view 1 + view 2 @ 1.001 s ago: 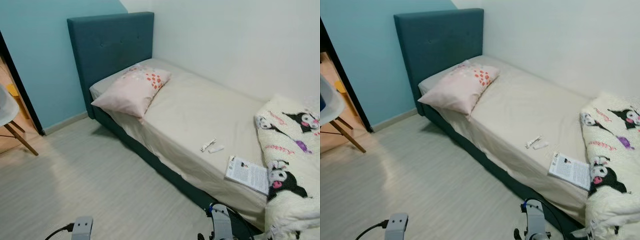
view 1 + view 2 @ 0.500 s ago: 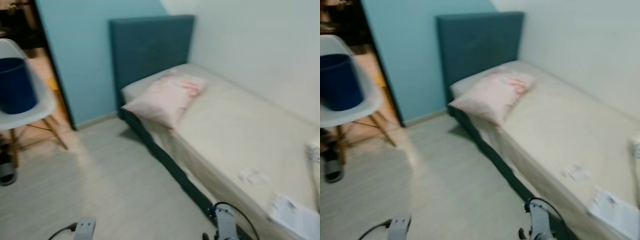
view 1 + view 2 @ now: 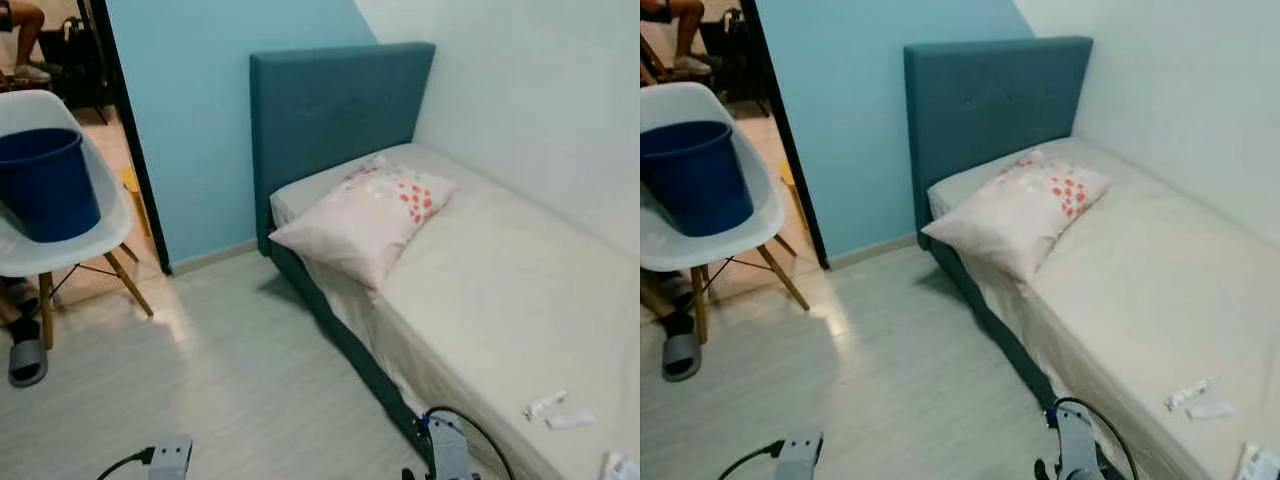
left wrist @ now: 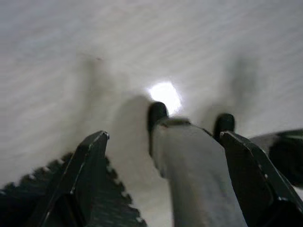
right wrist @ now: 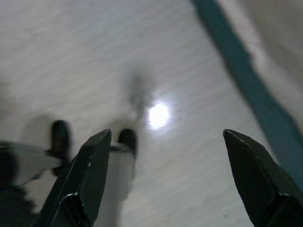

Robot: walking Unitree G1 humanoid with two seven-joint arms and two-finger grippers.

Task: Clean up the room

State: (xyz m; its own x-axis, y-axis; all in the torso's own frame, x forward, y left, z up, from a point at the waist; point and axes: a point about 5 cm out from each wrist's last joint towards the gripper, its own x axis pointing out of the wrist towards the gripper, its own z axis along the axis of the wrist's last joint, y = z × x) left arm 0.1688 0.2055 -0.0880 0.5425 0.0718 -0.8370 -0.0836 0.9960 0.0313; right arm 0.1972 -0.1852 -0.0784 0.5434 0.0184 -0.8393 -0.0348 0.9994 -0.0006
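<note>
Right wrist view bed [image 5: 246, 80] edge, grippers down

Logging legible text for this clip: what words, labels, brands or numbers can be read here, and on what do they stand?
No text can be read.
Two small white tubes on the bed: any print is too small to read.
Printed paper at the bed's near edge: cut off by the frame, print too small.
Blue bucket on the white chair: no label visible.

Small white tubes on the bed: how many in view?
2. Both lie on the sheet near the bed's floor-side edge, toward its foot: tube one angled, tube two just beside it, nearer the foot. More could lie past the frame edge.
</note>
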